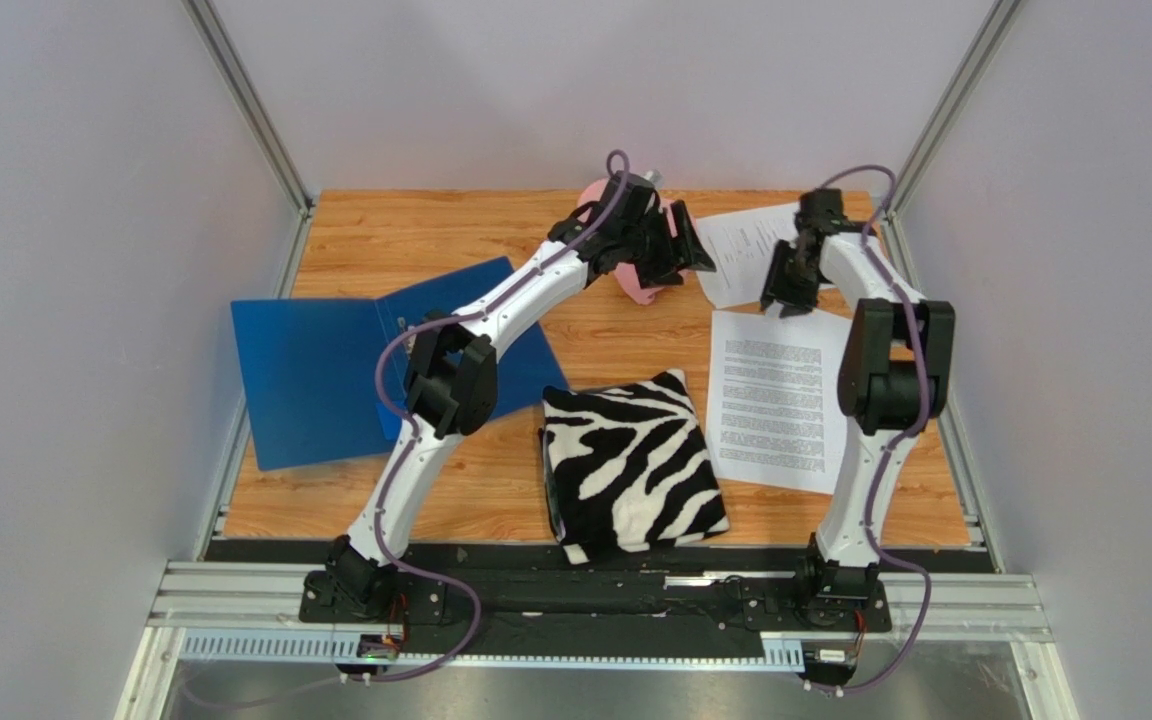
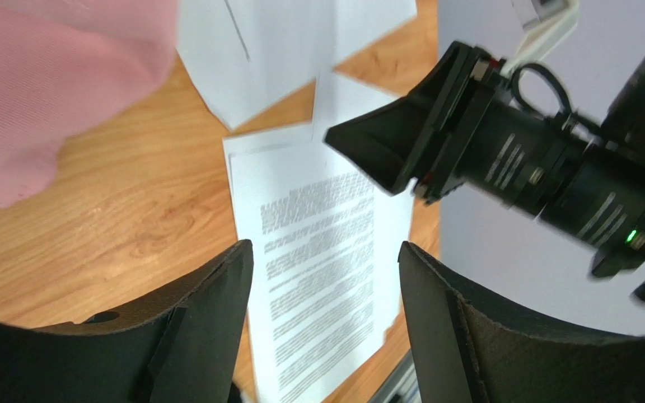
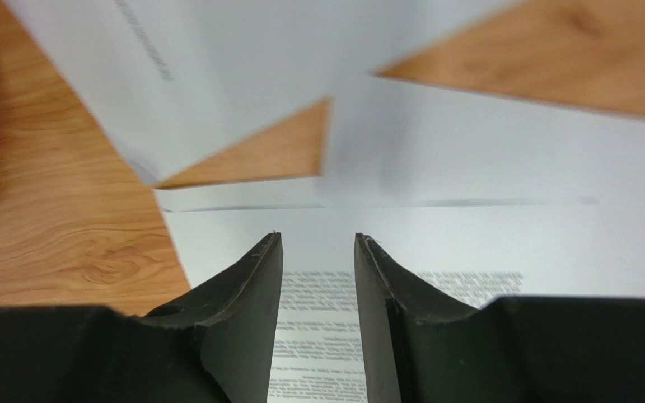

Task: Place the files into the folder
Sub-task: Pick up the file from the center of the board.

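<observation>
Hovering right gripper (image 3: 317, 240) over files (image 3: 502, 248)

Zebra-striped cushion (image 1: 630, 465) on wooden table (image 1: 387, 225), pink cloth (image 2: 48, 84) farther back

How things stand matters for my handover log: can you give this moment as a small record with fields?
folder: blue, lying open, left in the top view, no sheet seen on it
files: white printed sheets, loose on the right, none in the folder
left gripper: open, empty, above the files
right gripper: jaws parted, nothing between them, over the files
zebra-striped cloth: near the middle, between folder and files
pink object: far side, beside the files
</observation>
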Motion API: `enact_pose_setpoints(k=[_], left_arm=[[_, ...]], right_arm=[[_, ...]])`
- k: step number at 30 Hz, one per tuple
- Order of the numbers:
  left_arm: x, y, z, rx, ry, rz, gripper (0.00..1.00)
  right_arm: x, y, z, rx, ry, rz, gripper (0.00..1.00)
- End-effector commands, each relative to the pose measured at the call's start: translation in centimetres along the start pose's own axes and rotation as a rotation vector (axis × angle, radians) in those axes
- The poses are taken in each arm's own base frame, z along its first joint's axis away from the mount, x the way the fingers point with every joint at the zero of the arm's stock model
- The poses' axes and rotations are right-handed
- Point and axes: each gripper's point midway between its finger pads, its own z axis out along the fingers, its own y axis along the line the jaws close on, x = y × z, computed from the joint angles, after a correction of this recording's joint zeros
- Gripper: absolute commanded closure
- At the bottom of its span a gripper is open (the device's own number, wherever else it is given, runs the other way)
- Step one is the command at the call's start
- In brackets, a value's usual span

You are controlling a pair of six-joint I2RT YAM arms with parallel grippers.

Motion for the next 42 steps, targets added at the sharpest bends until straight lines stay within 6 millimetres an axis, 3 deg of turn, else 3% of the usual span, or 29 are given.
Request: enact_pose_setpoints(k=[1, 2, 4, 5, 7, 8, 10, 11, 14, 18, 20, 24, 34, 35, 42], left_arm=[[6.4, -3.9, -2.4, 0.081, 0.176, 0.312, 0.29], [7.4, -4.1, -2.2, 0.082, 0.193, 0.341, 0.31], [10.3, -5.0, -1.7, 0.095, 0.235, 0.424, 0.34], [10.9, -5.5, -1.3, 0.102, 0.237, 0.473, 0.35], [13.3, -6.2, -0.9, 0.094, 0.262, 0.534, 0.37], [13.9, -6.3, -0.4, 0.099, 0.261, 0.572, 0.37], [15.8, -6.7, 0.2, 0.103, 0.274, 0.612, 0.39], [16.4, -6.2, 0.7, 0.094, 0.285, 0.619, 0.4], [18.1, -4.8, 1.9, 0.075, 0.316, 0.623, 0.43], [18.8, -2.9, 3.1, 0.033, 0.329, 0.626, 0.48], [18.8, -2.2, 3.8, 0.021, 0.328, 0.622, 0.49], [19.2, -2.7, 4.6, 0.047, 0.326, 0.609, 0.5], [20.4, -2.3, 5.1, 0.065, 0.366, 0.567, 0.51], [20.6, -2.4, 5.1, 0.074, 0.373, 0.565, 0.51], [20.7, -3.1, 4.9, 0.1, 0.38, 0.553, 0.51]], right_arm=[[2.4, -2.4, -4.8, -0.072, -0.032, 0.269, 0.59], [1.5, -2.2, -7.3, -0.145, -0.107, 0.293, 0.59], [3.6, -3.3, -7.9, -0.152, -0.109, 0.347, 0.55], [5.5, -4.5, -8.7, -0.129, -0.114, 0.37, 0.54], [7.3, -6.4, -9.4, -0.101, -0.108, 0.393, 0.5], [9.6, -7.0, -9.2, -0.092, -0.06, 0.415, 0.5], [10.8, -8.6, -10.2, -0.084, -0.073, 0.447, 0.5], [12.3, -9.1, -10.0, -0.083, -0.05, 0.464, 0.48], [13.5, -10.9, -10.3, -0.074, -0.079, 0.517, 0.44], [16.6, -13.1, -9.2, -0.015, -0.033, 0.571, 0.44], [17.1, -14.7, -9.2, 0.026, -0.059, 0.614, 0.44], [18.1, -16.9, -9.1, 0.113, -0.067, 0.625, 0.44], [18.3, -19.4, -8.5, 0.245, -0.036, 0.596, 0.42], [17.9, -19.7, -8.5, 0.255, -0.038, 0.593, 0.37], [17.3, -20.0, -7.3, 0.363, -0.007, 0.514, 0.37]])
